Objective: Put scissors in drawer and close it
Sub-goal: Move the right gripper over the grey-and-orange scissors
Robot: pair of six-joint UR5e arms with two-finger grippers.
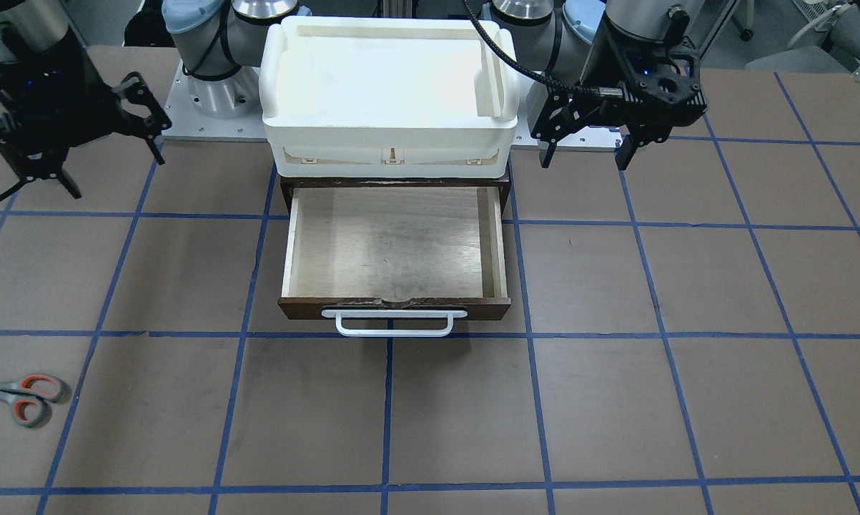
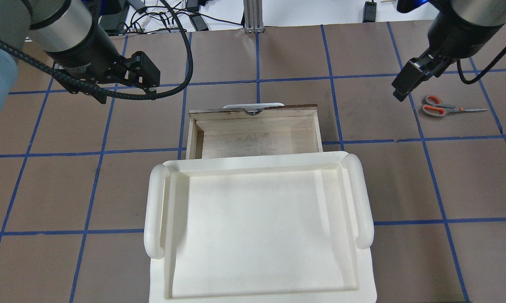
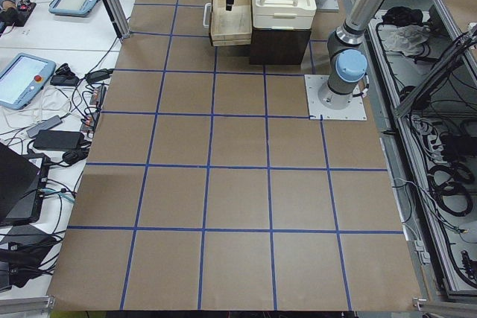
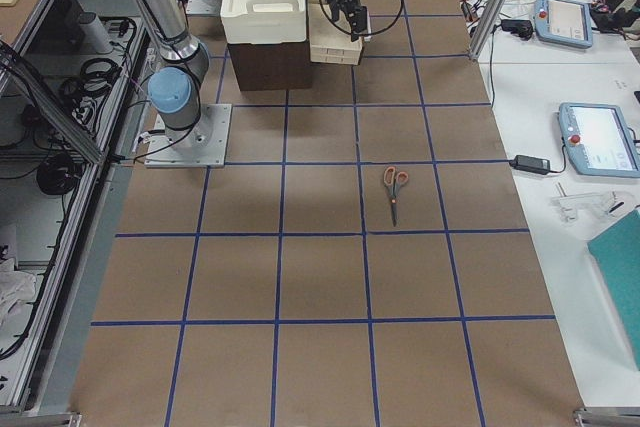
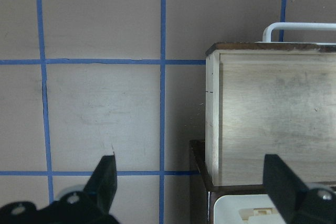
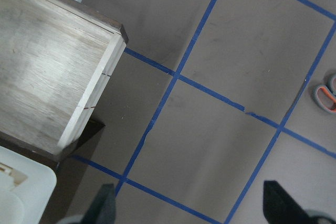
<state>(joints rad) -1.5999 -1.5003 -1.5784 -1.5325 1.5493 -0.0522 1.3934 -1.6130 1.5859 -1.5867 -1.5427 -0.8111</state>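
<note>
A white plastic tray (image 2: pixel 155 210) with rounded side handles sits atop a dark cabinet (image 4: pixel 268 65) on the brown bench (image 1: pixel 615 400), gridded with blue tape (image 1: pixel 651 334). Teach pendants (image 3: pixel 22 80) and cables (image 3: pixel 52 98) lie on a side table (image 3: pixel 45 35).

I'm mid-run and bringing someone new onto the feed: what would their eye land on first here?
First, the drawer, standing wide open and empty at the table's centre, below a big white tray. Next, the scissors, lying alone on the table far off to the robot's right. The left gripper and the right gripper hang open and empty on either side of the drawer.
</note>
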